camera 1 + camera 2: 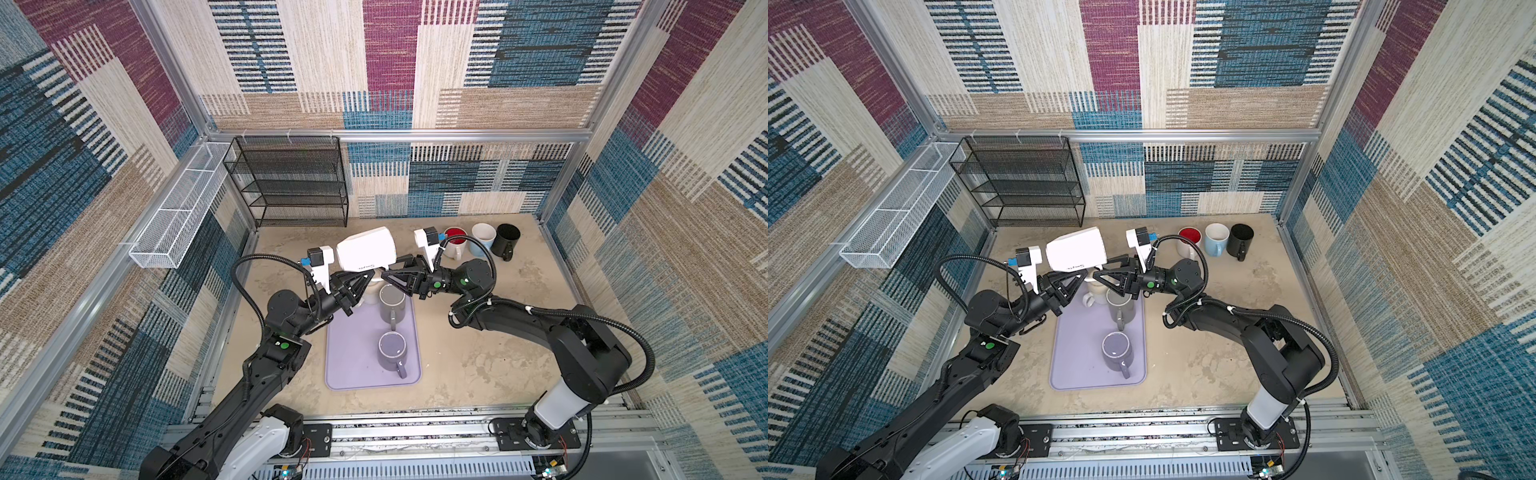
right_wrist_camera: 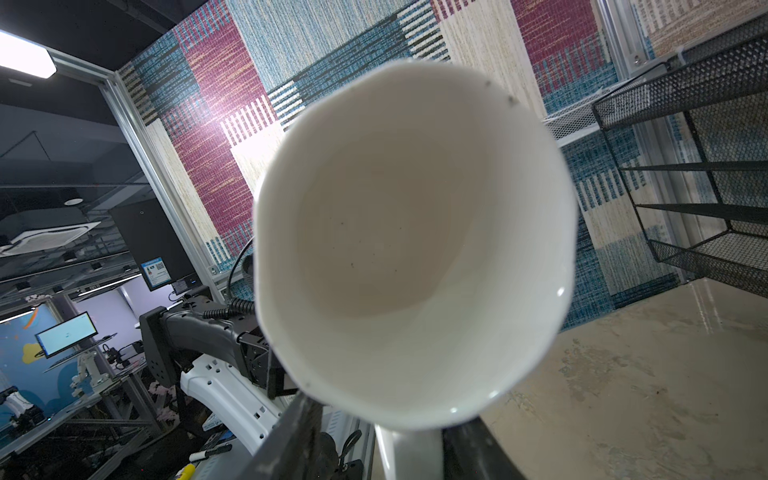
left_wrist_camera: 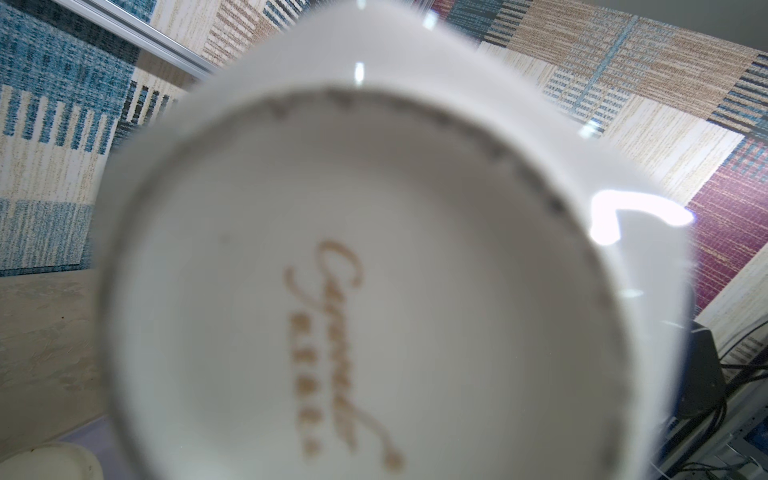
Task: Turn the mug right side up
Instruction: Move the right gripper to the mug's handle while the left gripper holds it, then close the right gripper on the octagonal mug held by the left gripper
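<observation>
A white mug (image 1: 365, 249) hangs in the air on its side above the far end of the lilac tray (image 1: 353, 353), base toward the left arm and mouth toward the right arm. Its base (image 3: 353, 291) fills the left wrist view and hides my left fingers. In both top views my left gripper (image 1: 362, 279) reaches under the mug, shut on it. My right gripper (image 2: 390, 415) faces the open mouth (image 2: 411, 249). Its fingers stand on either side of the mug's handle (image 2: 409, 453), with a gap still showing beside one finger.
Two grey mugs (image 1: 392, 307) (image 1: 392, 351) stand on the tray, and a cream mug (image 1: 1096, 291) sits right under the grippers. A red-lined mug (image 1: 455, 243), a pale blue mug (image 1: 482, 239) and a black mug (image 1: 507, 241) stand at the back right. A black mesh shelf (image 1: 291, 183) and a white wire basket (image 1: 178, 212) are at the back left.
</observation>
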Available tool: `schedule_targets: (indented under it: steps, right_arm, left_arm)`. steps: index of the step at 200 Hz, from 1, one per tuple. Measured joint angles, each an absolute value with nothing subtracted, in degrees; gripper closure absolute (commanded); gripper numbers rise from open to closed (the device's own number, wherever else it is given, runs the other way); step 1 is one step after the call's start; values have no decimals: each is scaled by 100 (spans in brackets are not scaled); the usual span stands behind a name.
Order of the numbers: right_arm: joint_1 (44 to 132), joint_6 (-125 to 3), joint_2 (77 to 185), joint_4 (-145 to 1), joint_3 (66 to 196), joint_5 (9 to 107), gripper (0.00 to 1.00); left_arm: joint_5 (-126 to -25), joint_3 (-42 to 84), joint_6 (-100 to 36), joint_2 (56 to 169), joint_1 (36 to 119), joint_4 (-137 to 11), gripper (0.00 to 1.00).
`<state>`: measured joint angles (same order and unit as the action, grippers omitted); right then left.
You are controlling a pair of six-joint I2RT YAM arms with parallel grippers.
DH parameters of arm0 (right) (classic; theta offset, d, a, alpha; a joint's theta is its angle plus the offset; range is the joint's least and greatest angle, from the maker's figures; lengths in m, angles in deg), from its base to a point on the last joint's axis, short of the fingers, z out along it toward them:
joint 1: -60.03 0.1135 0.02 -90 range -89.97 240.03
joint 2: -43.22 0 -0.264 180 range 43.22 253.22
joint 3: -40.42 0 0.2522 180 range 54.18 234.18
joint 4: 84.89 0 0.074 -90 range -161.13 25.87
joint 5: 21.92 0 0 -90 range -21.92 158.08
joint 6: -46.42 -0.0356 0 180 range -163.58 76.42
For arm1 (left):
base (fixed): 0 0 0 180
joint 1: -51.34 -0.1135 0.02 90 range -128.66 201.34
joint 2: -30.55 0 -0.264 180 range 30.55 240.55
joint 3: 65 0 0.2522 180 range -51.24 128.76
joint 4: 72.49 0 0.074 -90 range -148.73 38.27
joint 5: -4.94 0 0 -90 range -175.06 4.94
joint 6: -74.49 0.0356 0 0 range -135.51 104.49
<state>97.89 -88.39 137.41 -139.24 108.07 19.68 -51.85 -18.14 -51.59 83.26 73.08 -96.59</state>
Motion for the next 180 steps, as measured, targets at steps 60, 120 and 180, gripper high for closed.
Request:
schedule_targets:
  steps: [60,120,180]
  right_arm:
    - [9796,-9091,13759,-13933,10918,1968,67]
    - [9818,-9237,13794,-13938,10999,1920,85]
    - [9855,-9327,13800,-13946,11034,1918,100]
  left_arm:
    - [-5054,-1811,-5150,8374,7306,-9852,100]
    - [-4958,-1803,-5309,8332,7310,-10011,100]
    - [-4927,-1803,-5325,8238,7310,-9978,100]
